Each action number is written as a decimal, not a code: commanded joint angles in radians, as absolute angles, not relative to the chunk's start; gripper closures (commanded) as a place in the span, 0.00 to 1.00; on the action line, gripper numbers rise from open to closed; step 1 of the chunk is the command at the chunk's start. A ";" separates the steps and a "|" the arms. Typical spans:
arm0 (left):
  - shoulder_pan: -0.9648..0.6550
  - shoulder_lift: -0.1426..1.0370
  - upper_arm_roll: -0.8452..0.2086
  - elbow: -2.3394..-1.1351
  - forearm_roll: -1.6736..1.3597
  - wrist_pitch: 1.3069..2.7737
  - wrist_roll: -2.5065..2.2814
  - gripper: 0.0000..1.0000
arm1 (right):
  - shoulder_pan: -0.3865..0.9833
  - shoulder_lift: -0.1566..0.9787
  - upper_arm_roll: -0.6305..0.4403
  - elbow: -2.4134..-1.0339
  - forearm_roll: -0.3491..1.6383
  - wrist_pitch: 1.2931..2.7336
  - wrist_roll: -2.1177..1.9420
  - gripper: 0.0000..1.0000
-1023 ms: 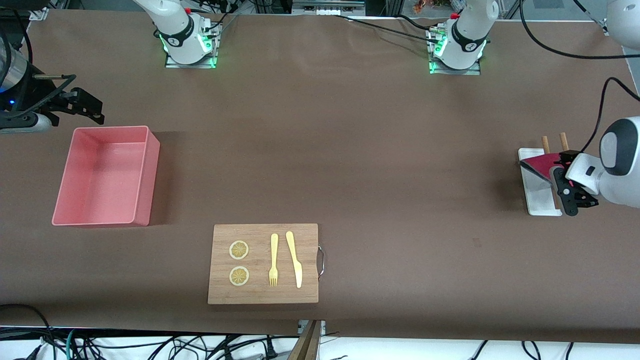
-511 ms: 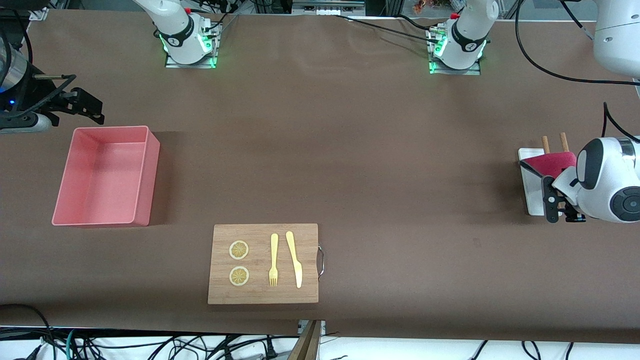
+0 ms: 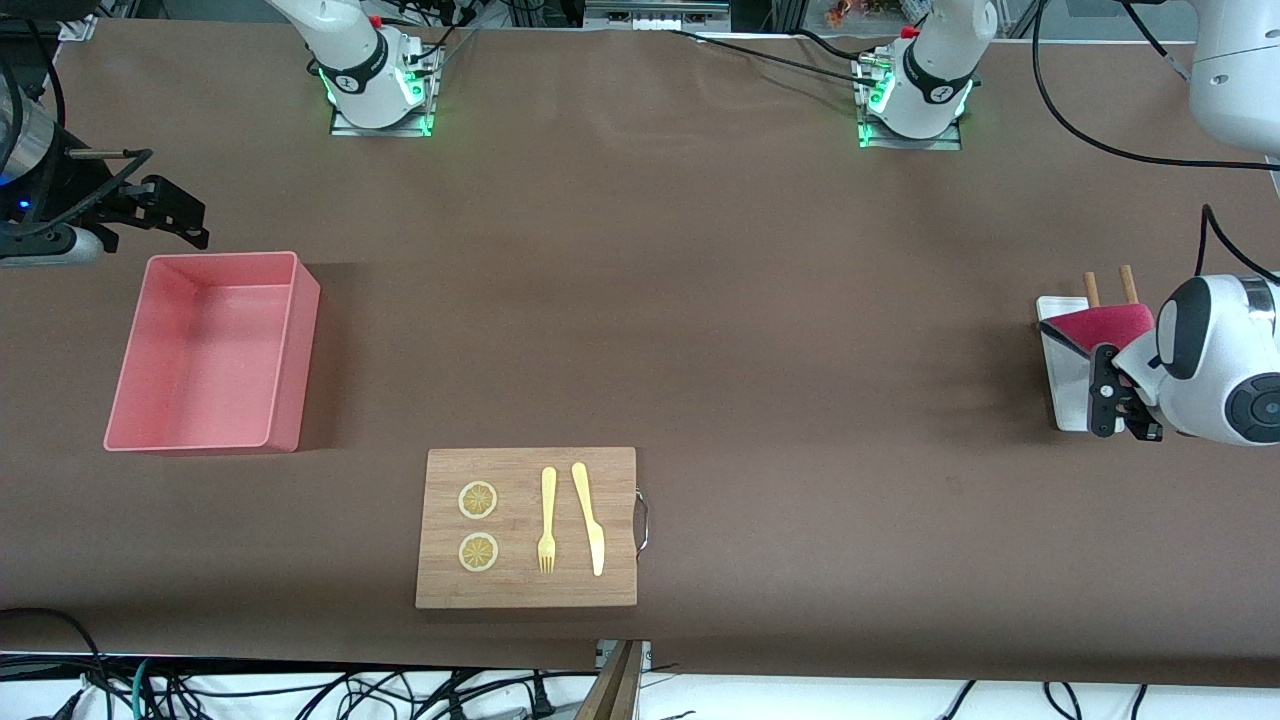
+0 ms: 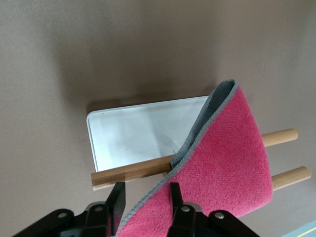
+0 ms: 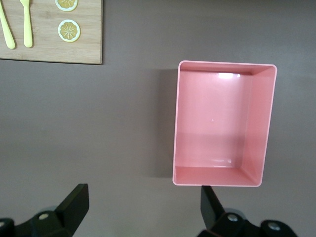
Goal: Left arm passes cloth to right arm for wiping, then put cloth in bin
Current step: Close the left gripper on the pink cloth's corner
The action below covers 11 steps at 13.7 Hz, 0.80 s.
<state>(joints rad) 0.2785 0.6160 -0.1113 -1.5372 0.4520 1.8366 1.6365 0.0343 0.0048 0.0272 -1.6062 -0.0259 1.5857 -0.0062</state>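
Evidently the cloth is parked where it is so that a gripper can get at it: it hangs folded over 2 wooden dowels that hold it up off a small white tray at the left arm's end of the table, magenta face outward and the grey underside showing along the fold. The left gripper is at that rack now, and in the left wrist view its 2 fingers stand on either side of the cloth's hanging lower edge, narrowed around it; whether they have already pinched it tight cannot be told, since the cloth looks undisturbed on the dowels. The front view shows the same left gripper low over the tray, with the cloth just beside it. The right gripper waits in the air near the bin, at the right arm's end of the table, its jaws wide apart and holding nothing, which the right wrist view confirms as it looks down into the bare bin. A wooden board with 1 fork, 1 knife and 2 lemon slices lies nearer the front camera, between the 2 ends, presumably the area meant for wiping. The handover is not yet begun; the pickup seems to be the step in hand.
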 commanded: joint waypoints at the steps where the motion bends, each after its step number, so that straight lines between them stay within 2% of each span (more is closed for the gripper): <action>1: 0.287 0.624 -0.115 -1.514 0.460 1.824 1.674 0.59 | 0.037 0.009 0.028 -1.588 -0.034 1.580 -0.017 0.00; 2: 0.287 0.624 -0.115 -1.516 0.460 1.824 1.674 0.60 | 0.037 0.009 0.028 -1.588 -0.034 1.580 -0.017 0.00; 4: 0.287 0.624 -0.115 -1.517 0.460 1.818 1.675 0.68 | 0.037 0.009 0.028 -1.588 -0.034 1.580 -0.017 0.00; 6: 0.288 0.620 -0.115 -1.517 0.460 1.813 1.675 0.92 | 0.037 0.009 0.028 -1.588 -0.034 1.582 -0.017 0.00; 7: 0.288 0.617 -0.115 -1.516 0.460 1.806 1.675 1.00 | 0.037 0.009 0.028 -1.588 -0.034 1.582 -0.017 0.00; 11: 0.279 0.578 -0.118 -1.503 0.456 1.761 1.667 1.00 | 0.037 0.009 0.028 -1.588 -0.035 1.580 -0.017 0.00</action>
